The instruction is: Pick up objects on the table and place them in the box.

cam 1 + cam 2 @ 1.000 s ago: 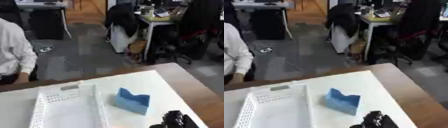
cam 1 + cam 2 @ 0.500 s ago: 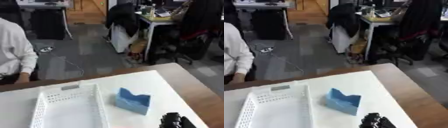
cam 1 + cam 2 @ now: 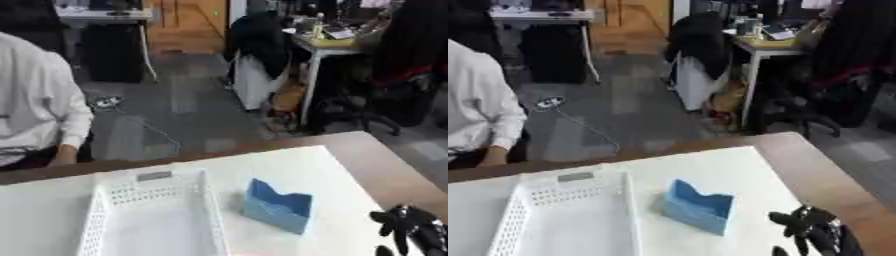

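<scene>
A white perforated basket lies on the white table top, its long side running toward me. Just right of it stands a small blue box-shaped object with a notched top edge. My right hand shows at the lower right, black, fingers spread and relaxed, holding nothing, a short way right of the blue object and apart from it. My left hand is in neither view.
The table's brown wooden edge runs along the right and far side. A person in a white shirt sits at the far left edge. Office chairs and desks stand beyond on the grey floor.
My right hand has shifted right and slightly up, away from the blue object. The basket and blue object have not moved on the table.
</scene>
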`<state>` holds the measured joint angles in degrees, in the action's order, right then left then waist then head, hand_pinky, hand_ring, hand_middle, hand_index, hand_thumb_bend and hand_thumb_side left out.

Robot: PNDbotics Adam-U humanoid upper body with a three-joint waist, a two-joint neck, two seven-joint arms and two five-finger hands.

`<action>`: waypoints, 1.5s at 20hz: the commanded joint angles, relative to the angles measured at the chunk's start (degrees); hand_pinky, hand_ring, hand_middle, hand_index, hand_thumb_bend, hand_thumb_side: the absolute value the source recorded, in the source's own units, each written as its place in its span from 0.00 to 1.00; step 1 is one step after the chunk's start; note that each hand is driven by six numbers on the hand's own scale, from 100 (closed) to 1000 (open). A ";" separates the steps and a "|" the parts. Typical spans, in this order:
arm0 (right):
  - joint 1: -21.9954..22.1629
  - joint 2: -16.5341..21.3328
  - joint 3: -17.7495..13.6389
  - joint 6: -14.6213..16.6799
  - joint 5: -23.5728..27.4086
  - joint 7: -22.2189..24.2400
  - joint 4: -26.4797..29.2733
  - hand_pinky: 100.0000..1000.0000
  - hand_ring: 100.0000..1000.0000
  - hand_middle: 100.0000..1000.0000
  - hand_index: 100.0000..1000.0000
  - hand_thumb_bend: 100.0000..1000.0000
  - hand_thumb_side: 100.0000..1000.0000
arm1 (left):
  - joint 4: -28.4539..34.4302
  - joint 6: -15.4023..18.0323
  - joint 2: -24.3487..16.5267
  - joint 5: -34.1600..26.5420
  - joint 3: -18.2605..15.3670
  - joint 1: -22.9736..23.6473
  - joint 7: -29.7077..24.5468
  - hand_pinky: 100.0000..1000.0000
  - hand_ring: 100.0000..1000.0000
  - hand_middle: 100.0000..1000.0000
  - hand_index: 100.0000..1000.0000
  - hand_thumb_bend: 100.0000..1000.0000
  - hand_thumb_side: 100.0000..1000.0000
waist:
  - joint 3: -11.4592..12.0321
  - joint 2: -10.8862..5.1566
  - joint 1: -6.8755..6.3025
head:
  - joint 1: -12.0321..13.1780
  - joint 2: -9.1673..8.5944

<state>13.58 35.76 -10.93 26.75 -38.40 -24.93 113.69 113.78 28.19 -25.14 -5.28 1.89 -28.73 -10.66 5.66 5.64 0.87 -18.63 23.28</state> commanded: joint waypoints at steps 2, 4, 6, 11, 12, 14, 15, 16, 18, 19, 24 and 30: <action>0.95 7.03 -1.87 -3.40 3.68 4.21 0.90 0.55 0.35 0.09 0.78 0.06 0.73 | 0.82 0.11 -1.46 0.10 -0.47 -0.38 -0.11 0.38 0.30 0.47 0.55 0.65 0.78 | 0.11 -0.65 0.23 | -0.33 1.14; 1.57 9.39 -1.82 -4.46 4.14 5.63 0.90 0.56 0.34 0.05 0.79 0.06 0.74 | 0.82 0.16 -1.45 -0.02 -0.47 -0.47 -0.11 0.38 0.30 0.47 0.55 0.65 0.78 | 0.19 -0.64 0.33 | -0.47 1.41; 1.96 11.79 -1.39 -5.54 5.53 7.11 0.90 0.55 0.33 0.02 0.79 0.06 0.75 | 0.82 0.24 -1.44 -0.13 -0.49 -0.59 -0.08 0.38 0.30 0.47 0.55 0.65 0.78 | 0.33 -0.62 0.41 | -0.55 1.55; 1.98 16.43 -0.56 -7.69 10.74 12.15 0.90 0.53 0.29 0.00 0.81 0.06 0.80 | 0.82 0.23 -1.39 -0.18 -0.51 -0.78 -0.13 0.38 0.30 0.47 0.55 0.65 0.78 | 0.61 -0.49 0.56 | -0.80 1.92; 1.89 17.16 -0.63 -7.88 11.46 12.82 0.90 0.53 0.29 0.00 0.81 0.07 0.80 | 0.82 0.22 -1.38 -0.18 -0.51 -0.80 -0.13 0.38 0.30 0.47 0.55 0.65 0.78 | 0.63 -0.47 0.59 | -0.78 1.99; 1.82 19.39 -0.57 -8.26 12.19 14.13 0.90 0.53 0.26 0.00 0.82 0.05 0.78 | 0.82 0.19 -1.41 -0.14 -0.48 -0.84 -0.19 0.38 0.30 0.47 0.55 0.65 0.78 | 0.70 -0.44 0.71 | -0.71 2.24; 1.69 20.48 -0.46 -8.59 12.36 14.85 0.90 0.50 0.23 0.00 0.83 0.08 0.80 | 0.82 0.21 -1.42 -0.14 -0.45 -0.89 -0.23 0.38 0.30 0.47 0.56 0.65 0.78 | 0.74 -0.44 0.75 | -0.74 2.31; 1.43 21.49 -0.33 -9.12 12.40 15.55 0.90 0.49 0.22 0.00 0.83 0.08 0.80 | 0.82 0.26 -1.42 -0.16 -0.42 -0.94 -0.27 0.38 0.30 0.47 0.56 0.65 0.78 | 0.78 -0.43 0.77 | -0.82 2.34; 0.80 23.06 -0.03 -10.30 12.41 16.53 0.90 0.50 0.23 0.00 0.83 0.09 0.80 | 0.82 0.38 -1.40 -0.20 -0.36 -1.07 -0.36 0.38 0.30 0.47 0.56 0.65 0.78 | 0.88 -0.37 0.79 | -1.01 2.32; 0.59 23.34 0.09 -10.67 12.45 16.79 0.90 0.50 0.23 0.00 0.83 0.09 0.80 | 0.82 0.40 -1.40 -0.21 -0.36 -1.07 -0.38 0.38 0.30 0.47 0.56 0.65 0.78 | 0.87 -0.37 0.78 | -1.01 2.32; -1.37 25.85 1.04 -12.46 12.30 17.82 -0.65 0.54 0.25 0.00 0.83 0.10 0.82 | 0.82 0.42 -1.15 -0.39 -0.20 -1.51 -0.53 0.38 0.30 0.47 0.56 0.65 0.78 | 1.33 -0.16 0.93 | -1.76 2.33; -3.63 27.66 1.79 -11.42 12.61 18.48 -3.96 0.58 0.27 0.00 0.83 0.14 0.82 | 0.82 0.42 -0.97 -0.64 0.00 -1.99 -0.78 0.39 0.30 0.47 0.56 0.65 0.78 | 1.70 -0.01 1.13 | -2.04 2.37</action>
<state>10.54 60.80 -8.72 15.05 -26.23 -6.55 110.03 113.78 28.62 -25.32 -5.66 2.13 -29.83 -11.25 7.26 6.10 1.87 -19.77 25.56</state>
